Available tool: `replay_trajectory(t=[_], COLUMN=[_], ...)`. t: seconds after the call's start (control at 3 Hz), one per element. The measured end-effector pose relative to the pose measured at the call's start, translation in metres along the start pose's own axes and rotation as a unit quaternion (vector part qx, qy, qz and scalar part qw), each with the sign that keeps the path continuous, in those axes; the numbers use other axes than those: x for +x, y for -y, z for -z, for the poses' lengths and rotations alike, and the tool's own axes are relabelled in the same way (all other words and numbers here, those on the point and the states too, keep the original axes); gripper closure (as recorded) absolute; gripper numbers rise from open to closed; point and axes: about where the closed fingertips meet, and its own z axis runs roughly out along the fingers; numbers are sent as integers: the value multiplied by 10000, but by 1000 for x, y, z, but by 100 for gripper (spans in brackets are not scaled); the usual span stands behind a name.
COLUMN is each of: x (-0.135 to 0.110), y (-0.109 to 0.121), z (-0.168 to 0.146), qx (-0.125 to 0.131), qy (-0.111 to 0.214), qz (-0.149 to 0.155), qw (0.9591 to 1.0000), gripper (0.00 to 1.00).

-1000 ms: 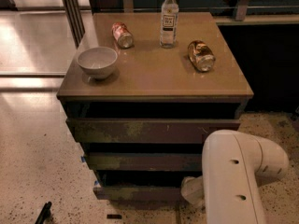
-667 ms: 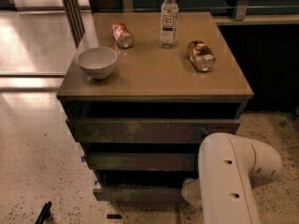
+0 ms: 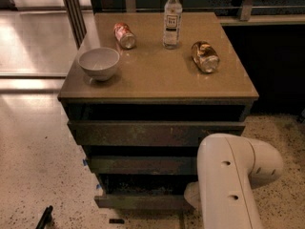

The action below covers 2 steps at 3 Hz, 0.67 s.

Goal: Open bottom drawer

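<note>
Speckled floor (image 3: pixel 33 166) surrounds the gripper (image 3: pixel 191 194) at lower right, its state impossible to tell behind the white arm (image 3: pixel 228 185), beside the right end of the slightly protruding bottom drawer (image 3: pixel 138 202), bottom centre, under the tan top (image 3: pixel 157 75).

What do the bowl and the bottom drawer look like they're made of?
The bowl looks like glazed ceramic: white, soft sheen. The bottom drawer seems dark wood, matte, with a worn front. The end effector is hidden behind the white arm at that drawer's right end.
</note>
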Motion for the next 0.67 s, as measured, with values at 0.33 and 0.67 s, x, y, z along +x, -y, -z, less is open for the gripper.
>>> replay_trajectory(t=[0.33, 0.67], x=[14, 31], y=[8, 21], z=[-14, -23], qx=[187, 304], qy=[-524, -1033], qz=[32, -106], qw=[9984, 9941], gripper=[100, 100])
